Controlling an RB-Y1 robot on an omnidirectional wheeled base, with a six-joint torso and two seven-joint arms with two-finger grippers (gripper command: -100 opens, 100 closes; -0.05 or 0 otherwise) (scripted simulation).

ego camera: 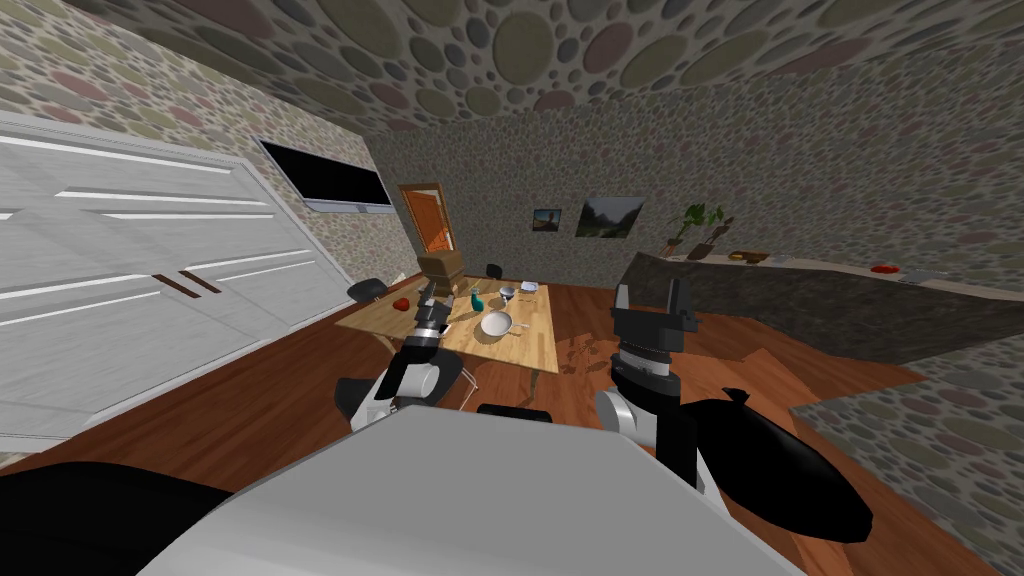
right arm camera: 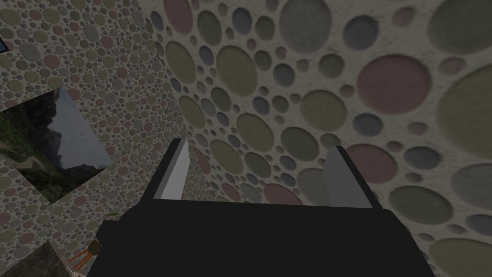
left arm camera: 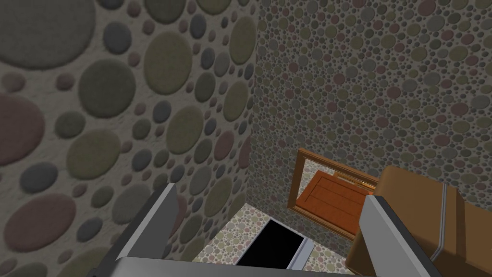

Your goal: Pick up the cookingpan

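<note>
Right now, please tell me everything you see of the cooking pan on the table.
The cooking pan looks round, shallow and plain grey-white. It sits upright, open side up, near the front right corner of the light wooden table. A short handle seems to stick out on its right. Only the table touches it; the teal bottle stands apart behind it.

Head camera overlooks distant table (ego camera: 535,345); both wrist cameras face walls (left arm camera: 360,72).
</note>
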